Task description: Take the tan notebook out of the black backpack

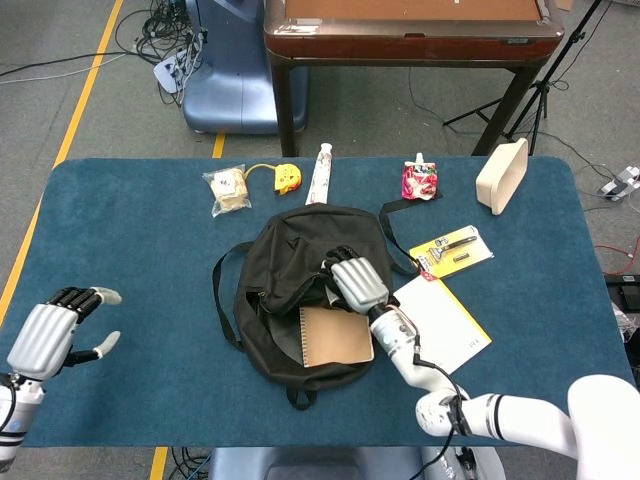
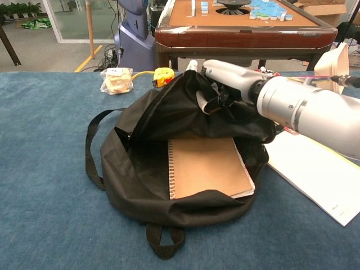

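Note:
The black backpack lies in the middle of the blue table with its mouth facing me. My right hand grips the upper flap and holds it raised and folded back, as the chest view shows, hand above the opening. The tan spiral notebook lies flat inside the open backpack, most of its cover exposed, its lower edge behind the front rim. My left hand hovers at the table's left edge, far from the bag, holding nothing, fingers loosely bent.
A white and yellow booklet lies right of the bag, with a yellow packaged item above it. Along the back sit a snack bag, tape measure, white tube, red pouch and beige container.

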Controlling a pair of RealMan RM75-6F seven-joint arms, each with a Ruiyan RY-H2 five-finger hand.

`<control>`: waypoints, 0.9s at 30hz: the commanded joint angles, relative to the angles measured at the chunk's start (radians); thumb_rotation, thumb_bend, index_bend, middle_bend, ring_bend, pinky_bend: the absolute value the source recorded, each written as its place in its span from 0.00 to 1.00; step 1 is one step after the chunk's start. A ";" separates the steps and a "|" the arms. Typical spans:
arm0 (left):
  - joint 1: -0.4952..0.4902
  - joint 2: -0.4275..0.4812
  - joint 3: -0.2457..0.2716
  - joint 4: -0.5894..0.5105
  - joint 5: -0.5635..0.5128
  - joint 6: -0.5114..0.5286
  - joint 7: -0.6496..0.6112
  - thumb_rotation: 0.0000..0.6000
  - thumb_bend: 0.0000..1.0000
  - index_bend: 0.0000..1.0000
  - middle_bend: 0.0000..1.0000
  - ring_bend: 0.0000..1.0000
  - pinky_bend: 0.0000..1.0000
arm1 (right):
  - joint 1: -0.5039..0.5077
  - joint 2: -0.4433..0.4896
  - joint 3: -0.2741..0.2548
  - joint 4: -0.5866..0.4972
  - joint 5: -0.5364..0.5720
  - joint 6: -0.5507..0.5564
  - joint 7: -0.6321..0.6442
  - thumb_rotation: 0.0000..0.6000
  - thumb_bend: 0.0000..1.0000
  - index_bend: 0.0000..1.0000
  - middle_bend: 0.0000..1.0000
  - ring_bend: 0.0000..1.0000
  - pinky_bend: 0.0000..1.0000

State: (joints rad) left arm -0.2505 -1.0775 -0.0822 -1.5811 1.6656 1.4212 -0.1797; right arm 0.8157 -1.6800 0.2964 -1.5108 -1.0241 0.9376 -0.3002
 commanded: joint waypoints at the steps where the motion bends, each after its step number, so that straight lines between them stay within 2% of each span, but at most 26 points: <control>1: -0.080 -0.012 0.022 0.040 0.121 -0.012 -0.144 1.00 0.25 0.44 0.48 0.45 0.40 | 0.011 -0.023 0.019 0.012 0.019 0.026 -0.005 1.00 0.82 0.74 0.44 0.17 0.14; 6: -0.170 -0.046 0.041 0.083 0.226 -0.035 -0.236 1.00 0.25 0.47 0.50 0.47 0.44 | 0.027 -0.052 0.043 0.029 0.053 0.061 -0.034 1.00 0.82 0.74 0.42 0.17 0.14; 16: -0.361 -0.211 0.065 0.252 0.379 -0.064 -0.327 1.00 0.25 0.47 0.50 0.47 0.44 | 0.055 -0.074 0.083 0.040 0.125 0.078 -0.057 1.00 0.82 0.74 0.40 0.17 0.14; 25: -0.488 -0.388 0.096 0.479 0.416 -0.102 -0.344 1.00 0.25 0.46 0.50 0.45 0.44 | 0.067 -0.073 0.093 0.035 0.137 0.084 -0.048 1.00 0.82 0.74 0.38 0.17 0.14; 27: -0.508 -0.415 0.107 0.520 0.415 -0.114 -0.349 1.00 0.25 0.43 0.47 0.43 0.43 | 0.067 -0.072 0.094 0.032 0.141 0.084 -0.042 1.00 0.82 0.74 0.38 0.17 0.14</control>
State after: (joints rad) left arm -0.7259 -1.4525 0.0083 -1.1085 2.0755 1.3248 -0.5181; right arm 0.8829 -1.7524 0.3903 -1.4777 -0.8839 1.0213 -0.3435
